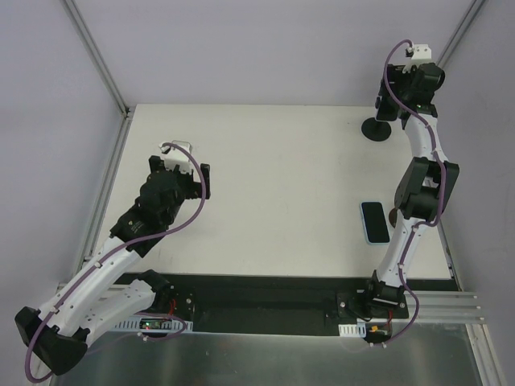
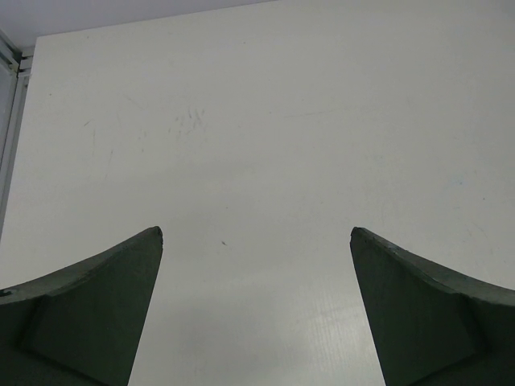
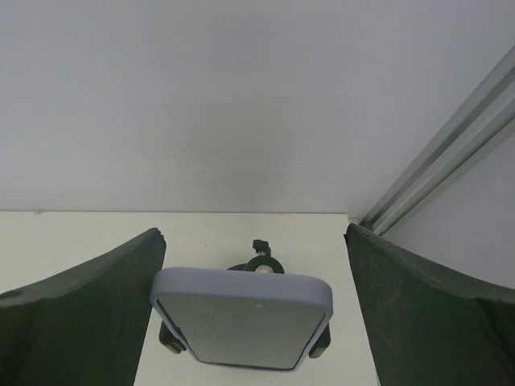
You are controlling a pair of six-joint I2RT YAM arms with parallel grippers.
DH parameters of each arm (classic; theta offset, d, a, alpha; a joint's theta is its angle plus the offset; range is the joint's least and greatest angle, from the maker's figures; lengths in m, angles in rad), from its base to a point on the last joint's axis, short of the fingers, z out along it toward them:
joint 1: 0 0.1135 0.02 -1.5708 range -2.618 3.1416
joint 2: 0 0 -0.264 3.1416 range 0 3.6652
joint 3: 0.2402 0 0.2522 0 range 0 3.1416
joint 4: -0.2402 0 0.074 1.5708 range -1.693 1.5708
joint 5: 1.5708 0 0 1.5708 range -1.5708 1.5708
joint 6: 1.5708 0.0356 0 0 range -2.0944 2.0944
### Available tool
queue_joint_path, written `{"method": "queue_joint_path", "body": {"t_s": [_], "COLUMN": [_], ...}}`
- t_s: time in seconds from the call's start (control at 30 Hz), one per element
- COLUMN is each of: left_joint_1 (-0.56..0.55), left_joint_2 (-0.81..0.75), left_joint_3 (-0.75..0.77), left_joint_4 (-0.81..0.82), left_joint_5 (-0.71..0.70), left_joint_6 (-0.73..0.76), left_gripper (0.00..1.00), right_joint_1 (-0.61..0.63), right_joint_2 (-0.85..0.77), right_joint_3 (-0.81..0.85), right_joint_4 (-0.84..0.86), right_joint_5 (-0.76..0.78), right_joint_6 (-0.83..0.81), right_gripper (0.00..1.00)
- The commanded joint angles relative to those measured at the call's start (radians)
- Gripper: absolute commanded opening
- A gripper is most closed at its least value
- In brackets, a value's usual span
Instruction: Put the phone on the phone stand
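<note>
**Right pincer open around the stand, phone flat on the counter**

Closest to the lens in the right wrist view, the right pincer (image 3: 254, 231) is spread wide, its dark fingers (image 3: 88, 314) filling both lower corners. Between them sits the phone stand (image 3: 241, 318). A slanted phone resting on it faces the camera, with rounded corners and a small hook at each lower corner. One finger is just beside the phone's edge, and whether it touches cannot be told. A visible gap separates the other finger from the phone. The pincer grips nothing.

In the top view the stand's round dark base shows just beside the right wrist. One phone is on the stand. Another lies flat on the white counter (image 1: 273, 185), dark screen up in a pale blue case. It is well apart from the stand, on the side nearer the arm bases, just beside the middle links of the right arm (image 1: 418, 193).

The left pincer (image 2: 256, 232) is far from the stand, across the counter toward the other side. It is also open, with its two fingers wide apart above the counter surface and closed on nothing.
</note>
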Motion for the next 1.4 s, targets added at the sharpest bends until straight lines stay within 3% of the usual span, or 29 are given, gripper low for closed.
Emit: {"method": "queue_joint_path", "body": {"t_s": [0.0, 0.23, 0.33, 0.47, 0.57, 0.6, 0.73, 0.9, 1.03, 1.2, 1.37], "left_joint_1": [-0.004, -0.005, -0.005, -0.005, -0.014, -0.017, -0.048, -0.096, -0.106, -0.119, -0.134], "left_joint_2": [-0.024, -0.062, -0.090, -0.127, -0.150, -0.153, -0.162, -0.164, -0.162, -0.162, -0.165], "left_joint_3": [0.002, 0.001, 0.002, 0.002, 0.001, 0.002, 0.004, 0.005, 0.008, 0.007, 0.005], "left_joint_4": [0.041, 0.040, 0.037, 0.035, 0.035, 0.035, 0.035, 0.034, 0.034, 0.032, 0.034], "left_joint_5": [0.020, 0.043, 0.055, 0.066, 0.076, 0.081, 0.095, 0.122, 0.153, 0.148, 0.153], "left_joint_6": [0.014, 0.008, 0.003, 0.000, 0.002, 0.003, 0.014, 0.026, 0.022, 0.025, 0.028], "left_gripper": [0.99, 0.99, 0.99, 0.99, 0.99, 0.99, 0.99, 0.99, 0.99, 0.99, 0.99], "right_joint_1": [-0.001, 0.003, 0.019, 0.056, 0.068, 0.069, 0.072, 0.072, 0.065, -0.087, -0.153], "right_joint_2": [-0.060, -0.172, -0.302, -0.523, -0.708, -0.762, -0.996, -1.255, -1.439, -1.438, -1.271], "right_joint_3": [0.060, 0.045, -0.065, -0.273, -0.427, -0.573, -0.877, -1.038, -1.156, -1.247, -1.248], "right_joint_4": [0.072, -0.037, -0.044, -0.093, -0.175, -0.183, -0.249, -0.546, -0.610, -0.573, -0.466], "right_joint_5": [0.081, 0.144, 0.133, 0.217, 0.242, 0.243, 0.195, 0.303, 0.478, 0.403, 0.363], "right_joint_6": [-0.011, 0.047, 0.104, 0.202, 0.366, 0.476, 0.635, 0.551, 0.439, 0.448, 0.369], "right_gripper": [0.97, 0.97, 0.97, 0.97, 0.97, 0.97, 0.97, 0.97, 0.97, 0.97, 0.97]}}
